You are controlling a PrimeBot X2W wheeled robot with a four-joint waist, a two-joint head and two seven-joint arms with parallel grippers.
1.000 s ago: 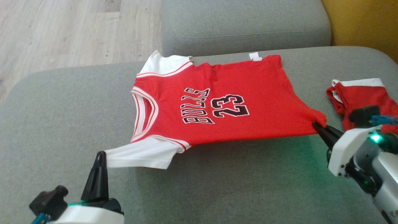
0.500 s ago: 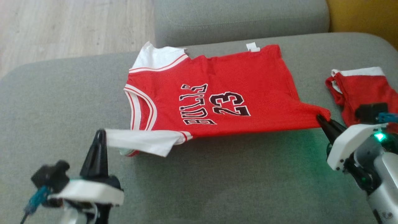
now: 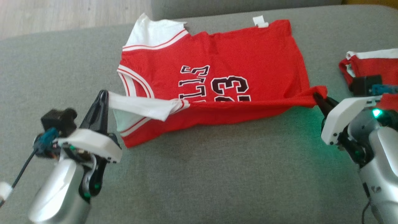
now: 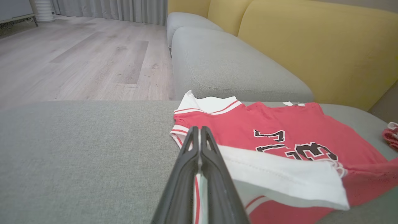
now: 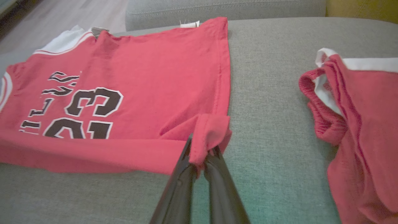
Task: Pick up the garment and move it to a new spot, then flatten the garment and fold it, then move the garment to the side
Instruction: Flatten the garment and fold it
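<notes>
Soft red jersey (image 3: 224,49) is spread on the nubby grey sofa cushion (image 3: 217,174), near edge lifted and folded over. Left hand (image 3: 102,94) pinches the white sleeve (image 3: 140,106), right hand (image 3: 316,97) pinches a bunched hem corner. Crumpled shorts (image 3: 373,63) sit nearby.

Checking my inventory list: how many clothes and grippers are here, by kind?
jersey: 1
other red garment: 1
grippers: 2, left gripper and right gripper, both shut on the jersey
total: 4

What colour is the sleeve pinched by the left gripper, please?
White fabric sleeve; left wrist view shows best.
</notes>
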